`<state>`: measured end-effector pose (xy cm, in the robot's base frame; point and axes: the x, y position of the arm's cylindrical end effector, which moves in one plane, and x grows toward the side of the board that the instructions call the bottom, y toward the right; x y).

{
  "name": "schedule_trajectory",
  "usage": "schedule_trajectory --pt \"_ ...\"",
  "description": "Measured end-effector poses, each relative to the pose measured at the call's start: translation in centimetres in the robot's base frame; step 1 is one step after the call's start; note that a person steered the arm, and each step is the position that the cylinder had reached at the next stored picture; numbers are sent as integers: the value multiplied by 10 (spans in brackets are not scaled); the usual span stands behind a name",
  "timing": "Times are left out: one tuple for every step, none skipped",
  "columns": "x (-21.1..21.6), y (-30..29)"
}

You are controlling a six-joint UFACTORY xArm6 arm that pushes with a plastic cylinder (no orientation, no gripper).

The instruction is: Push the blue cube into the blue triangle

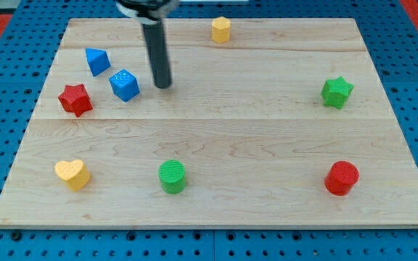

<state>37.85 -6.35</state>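
Gripperless, the end effector is a plain dark rod with no jaws to open or close, and my tip (163, 85) rests on the desk (223, 138) just to the view's right of the blue cube (124, 85), not clearly touching it. That side suits a shove toward the blue triangle (97, 61), which lies near, beyond the cube to the tip's upper left. Pale wooden planks form the desk, set on blue pegboard (6, 109), with other coloured blocks scattered well apart from the tip.

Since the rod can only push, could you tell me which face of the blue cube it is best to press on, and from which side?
Press the blue cube on its lower-right face, coming from the view's right and slightly below. The blue triangle lies up-left of it, so that line probably drives the cube into it. My tip stands just right of the cube, apart. The red star sits left, off that line.
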Motion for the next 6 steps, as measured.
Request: schedule_trajectory --pt "26 -42" --pt "-8 -87" --pt "-33 -101" --pt "-34 -102" --pt "-34 -102" --pt "-34 -99"
